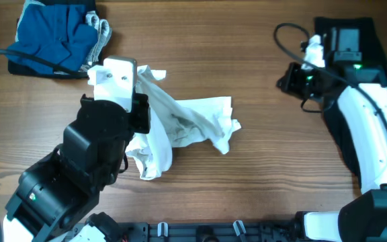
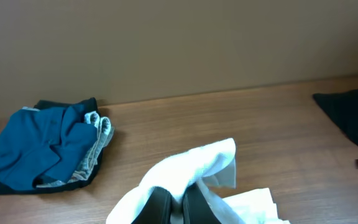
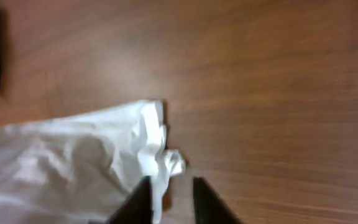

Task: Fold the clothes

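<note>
The white T-shirt (image 1: 193, 121) lies crumpled on the wooden table, with one end lifted. My left gripper (image 2: 178, 200) is shut on a fold of it, and the cloth hangs from between the fingertips. In the overhead view the left arm (image 1: 106, 128) covers the shirt's left part. My right gripper (image 3: 169, 202) is open, with bare wood between its fingers. It is beside the shirt's right edge (image 3: 151, 146) without holding it. In the overhead view it (image 1: 291, 77) is well right of the shirt. No print shows on the shirt.
A blue garment (image 1: 52, 33) lies in a pile with a grey one (image 1: 101, 32) on black fabric at the back left, also in the left wrist view (image 2: 36, 146). A black garment (image 2: 350, 118) lies at the back right under the right arm (image 1: 365, 114).
</note>
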Motion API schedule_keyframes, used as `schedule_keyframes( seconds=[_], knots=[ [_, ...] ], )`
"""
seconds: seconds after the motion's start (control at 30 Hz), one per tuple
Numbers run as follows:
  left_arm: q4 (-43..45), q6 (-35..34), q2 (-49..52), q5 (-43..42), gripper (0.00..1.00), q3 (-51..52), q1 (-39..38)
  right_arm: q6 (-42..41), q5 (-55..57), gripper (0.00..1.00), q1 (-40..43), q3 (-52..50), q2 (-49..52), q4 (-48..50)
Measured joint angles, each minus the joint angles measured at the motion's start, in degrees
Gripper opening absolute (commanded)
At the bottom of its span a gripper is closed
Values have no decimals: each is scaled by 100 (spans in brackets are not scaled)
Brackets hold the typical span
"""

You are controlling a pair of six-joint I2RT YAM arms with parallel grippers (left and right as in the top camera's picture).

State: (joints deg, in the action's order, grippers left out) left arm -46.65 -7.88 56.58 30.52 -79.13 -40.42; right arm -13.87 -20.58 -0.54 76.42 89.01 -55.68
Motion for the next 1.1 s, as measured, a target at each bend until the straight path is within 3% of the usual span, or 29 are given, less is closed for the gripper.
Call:
schedule_keyframes(
  seconds=[0.03, 0.13, 0.53, 0.73, 0.9, 1.1],
  knots=[
    [-2, 0, 20, 9, 4, 0, 0, 52, -28, 58, -142, -101, 0, 0],
    [-4, 0, 120, 9, 4, 0, 0, 83, -155, 64, -538, -428, 13, 55],
    [-4, 0, 269, 9, 4, 0, 0, -286, -597, 64, -1742, -1161, 822, 1001],
    [-4, 0, 269, 9, 4, 0, 0, -691, -481, 58, -2343, -1182, 1547, 1241],
    [-4, 0, 269, 9, 4, 0, 0, -892, -81, 55, -2382, -1233, 1757, 1145],
    [-4, 0, 269, 9, 4, 0, 0, -1058, 444, 38, -2380, -1259, 1762, 1257]
  ],
)
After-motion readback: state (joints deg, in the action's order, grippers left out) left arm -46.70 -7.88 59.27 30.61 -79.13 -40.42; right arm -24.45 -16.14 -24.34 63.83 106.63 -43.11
